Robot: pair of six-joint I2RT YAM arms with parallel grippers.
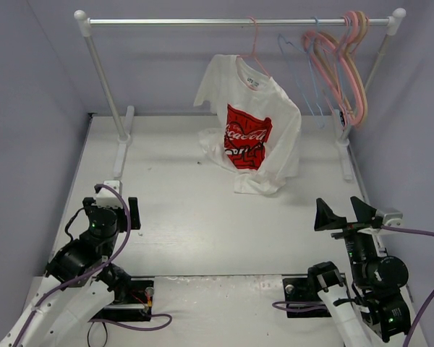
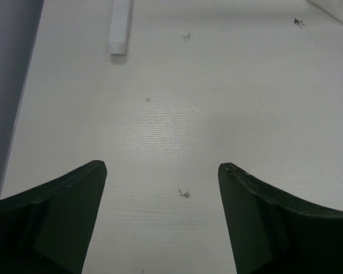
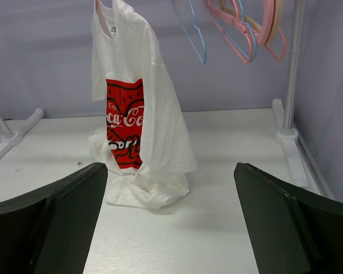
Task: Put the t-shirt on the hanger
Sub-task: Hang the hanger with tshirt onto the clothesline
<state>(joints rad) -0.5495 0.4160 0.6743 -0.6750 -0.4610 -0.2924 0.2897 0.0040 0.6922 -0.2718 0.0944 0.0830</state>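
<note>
The left gripper [image 1: 117, 199] and the right gripper [image 1: 341, 209] sit well above the table [image 1: 202, 238] near their bases, jaws spread wide and holding nothing. Well apart from them, at 1 o'clock of the left and 11 o'clock of the right, the t-shirt [image 1: 254, 108] hangs from the hanger [image 1: 254, 50] on the rail [image 1: 202, 22], hem bunched on the table. The task looks all but done, so both arms should keep clear of that hem; a snag could pull the shirt off the wire.

The t-shirt [image 1: 249, 108] hangs on the hanger [image 1: 255, 40], hem on the table [image 1: 188, 217].
</note>
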